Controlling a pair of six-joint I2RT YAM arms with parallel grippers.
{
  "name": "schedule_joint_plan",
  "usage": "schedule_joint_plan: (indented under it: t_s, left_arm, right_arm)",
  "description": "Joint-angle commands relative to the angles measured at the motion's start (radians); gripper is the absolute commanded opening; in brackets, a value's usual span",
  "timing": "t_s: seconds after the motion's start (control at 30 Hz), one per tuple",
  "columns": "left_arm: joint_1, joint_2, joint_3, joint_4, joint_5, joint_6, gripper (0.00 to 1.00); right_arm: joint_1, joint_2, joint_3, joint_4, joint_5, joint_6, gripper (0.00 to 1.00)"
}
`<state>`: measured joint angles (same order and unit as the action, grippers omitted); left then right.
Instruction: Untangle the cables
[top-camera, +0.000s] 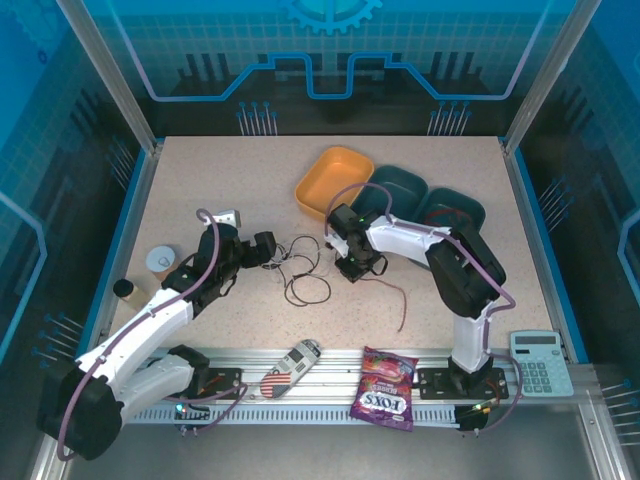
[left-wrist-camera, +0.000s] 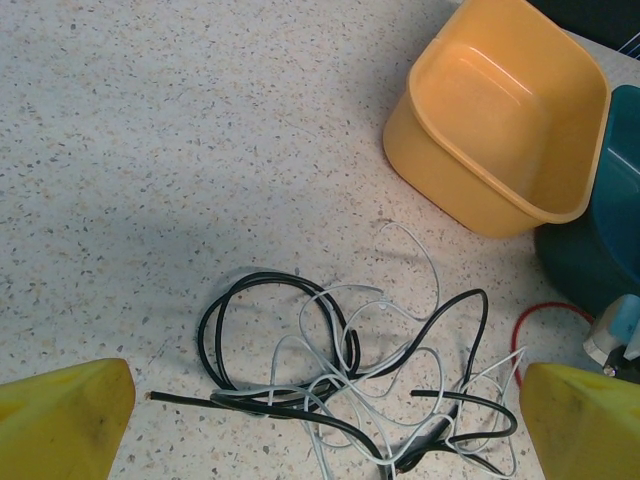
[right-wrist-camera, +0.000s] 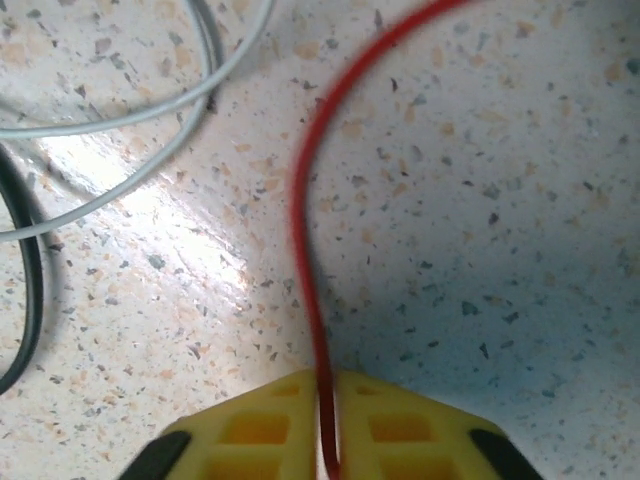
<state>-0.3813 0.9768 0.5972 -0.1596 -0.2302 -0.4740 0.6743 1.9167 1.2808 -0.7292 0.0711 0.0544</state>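
Note:
The black cable (left-wrist-camera: 215, 330) and white cable (left-wrist-camera: 420, 250) lie tangled in loose loops on the speckled table. In the top view this tangle (top-camera: 300, 270) sits between the two grippers. The red cable (right-wrist-camera: 305, 200) curves away along the table from my right gripper (right-wrist-camera: 326, 420), whose yellow fingers are shut on it low against the table; its loose end trails toward the near edge (top-camera: 398, 300). A red loop (left-wrist-camera: 540, 312) shows at the right of the tangle. My left gripper (left-wrist-camera: 325, 420) hangs wide open above the tangle, holding nothing, just left of it (top-camera: 268, 248).
An orange bin (top-camera: 335, 180) and two teal bowls (top-camera: 395, 190) stand behind the right gripper. A paper cup (top-camera: 160, 262) stands at the left. A calculator (top-camera: 541, 362), a candy bag (top-camera: 385, 388) and a remote (top-camera: 290, 368) lie along the near rail.

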Motion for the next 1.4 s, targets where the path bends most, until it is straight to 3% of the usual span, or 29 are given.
schedule_joint_plan:
  t_s: [0.0, 0.57, 0.83, 1.07, 1.37]
  left_arm:
    - [0.009, -0.013, -0.011, 0.0, 0.022, -0.02, 0.99]
    - [0.012, -0.009, -0.001, 0.006, 0.031, -0.015, 0.99]
    - [0.014, -0.003, 0.001, 0.013, 0.052, -0.007, 0.99]
    - [0.014, 0.0, -0.012, 0.038, 0.096, -0.007, 0.99]
    - [0.013, -0.011, -0.012, 0.034, 0.108, 0.0, 0.99]
  right_arm:
    - [0.012, -0.069, 0.004, -0.039, 0.005, 0.019, 0.11]
    - [0.043, -0.325, 0.085, -0.055, -0.041, 0.055, 0.05]
    - [0.041, -0.44, 0.121, -0.065, 0.181, 0.116, 0.01]
    - [0.018, -0.561, 0.09, 0.033, 0.376, 0.125, 0.0]
    - [-0.142, -0.695, -0.004, 0.246, 0.469, 0.087, 0.0]
